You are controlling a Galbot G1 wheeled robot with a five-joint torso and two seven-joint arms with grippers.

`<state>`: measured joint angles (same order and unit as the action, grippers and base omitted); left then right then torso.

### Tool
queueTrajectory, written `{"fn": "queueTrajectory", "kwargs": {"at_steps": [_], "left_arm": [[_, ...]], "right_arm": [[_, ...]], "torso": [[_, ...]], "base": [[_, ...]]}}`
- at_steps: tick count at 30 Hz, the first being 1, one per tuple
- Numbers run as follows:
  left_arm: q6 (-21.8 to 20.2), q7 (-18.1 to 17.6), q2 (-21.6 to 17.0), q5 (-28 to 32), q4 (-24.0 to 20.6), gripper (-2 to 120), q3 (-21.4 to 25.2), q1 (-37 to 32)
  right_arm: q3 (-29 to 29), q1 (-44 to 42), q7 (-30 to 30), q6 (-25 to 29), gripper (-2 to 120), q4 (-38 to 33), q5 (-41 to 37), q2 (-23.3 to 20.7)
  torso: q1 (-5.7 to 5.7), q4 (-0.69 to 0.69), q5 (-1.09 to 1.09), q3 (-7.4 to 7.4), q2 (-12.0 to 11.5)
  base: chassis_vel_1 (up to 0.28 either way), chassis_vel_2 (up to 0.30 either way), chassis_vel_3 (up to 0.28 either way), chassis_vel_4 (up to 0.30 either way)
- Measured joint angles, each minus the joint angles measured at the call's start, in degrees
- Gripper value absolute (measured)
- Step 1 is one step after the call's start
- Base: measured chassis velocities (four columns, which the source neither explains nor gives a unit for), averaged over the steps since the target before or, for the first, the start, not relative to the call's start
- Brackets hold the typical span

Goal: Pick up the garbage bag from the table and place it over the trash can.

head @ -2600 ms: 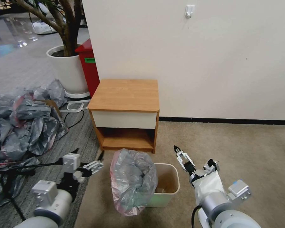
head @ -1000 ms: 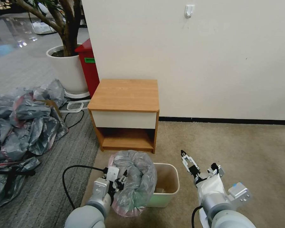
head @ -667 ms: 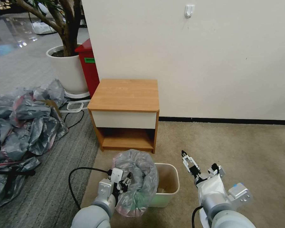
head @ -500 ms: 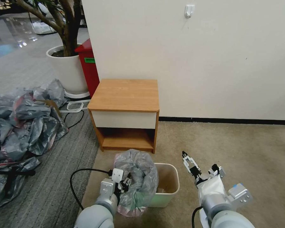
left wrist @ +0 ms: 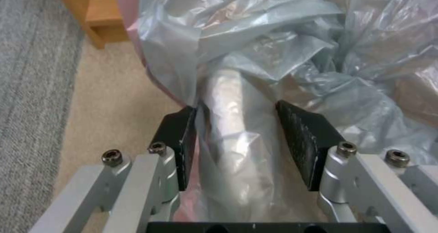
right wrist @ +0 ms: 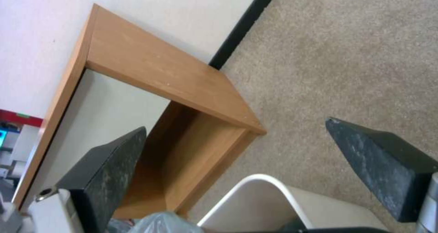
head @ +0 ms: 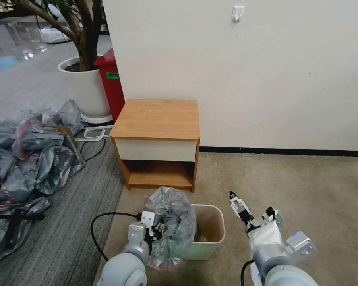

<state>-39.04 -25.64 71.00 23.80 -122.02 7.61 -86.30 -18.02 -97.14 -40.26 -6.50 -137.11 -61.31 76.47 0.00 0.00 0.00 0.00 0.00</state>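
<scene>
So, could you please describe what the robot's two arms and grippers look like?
Both arms are smooth light-grey tubes. The left gripper has bare silver metal linkages with hex bolts, black ridged fingers and a black cable looping off its wrist. The right gripper has the same silver-and-black build, white wrapping at the wrist and a small blue mark.

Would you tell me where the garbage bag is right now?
In the head view, the garbage bag drapes over the trash can's left end, before the table, with the left claw around a fold.
</scene>
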Motion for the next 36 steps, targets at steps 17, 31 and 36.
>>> {"fn": "queueTrajectory", "kwargs": {"at_steps": [17, 31, 36], "left_arm": [[19.02, 3.57, -0.94, -0.65, 1.07, 9, 2.52, -2.37], [26.5, 12.31, -3.16, -1.74, -5.52, 9, 8.76, -6.22], [27.82, 13.68, -3.17, -2.59, -6.75, 9, 9.61, -7.15]], "right_arm": [[1.45, -0.12, 9.42, -11.9, 100, -3.74, 7.67, -2.61], [9.4, 7.8, 20.21, -20.96, 100, 1.17, 15.02, -3.98], [9.76, 9.53, 20.19, -20.18, 100, 2.56, 14.18, -2.91]], "torso": [[0.0, 0.0, 0.0, 0.0, 0.0], [0.0, 0.0, 0.0, 0.0, 0.0], [0.0, 0.0, -0.01, 0.0, 0.0]], "base": [[0.0, 0.0, 0.0, 0.0], [0.0, 0.0, 0.0, 0.0], [0.0, 0.0, 0.0, 0.0]]}}
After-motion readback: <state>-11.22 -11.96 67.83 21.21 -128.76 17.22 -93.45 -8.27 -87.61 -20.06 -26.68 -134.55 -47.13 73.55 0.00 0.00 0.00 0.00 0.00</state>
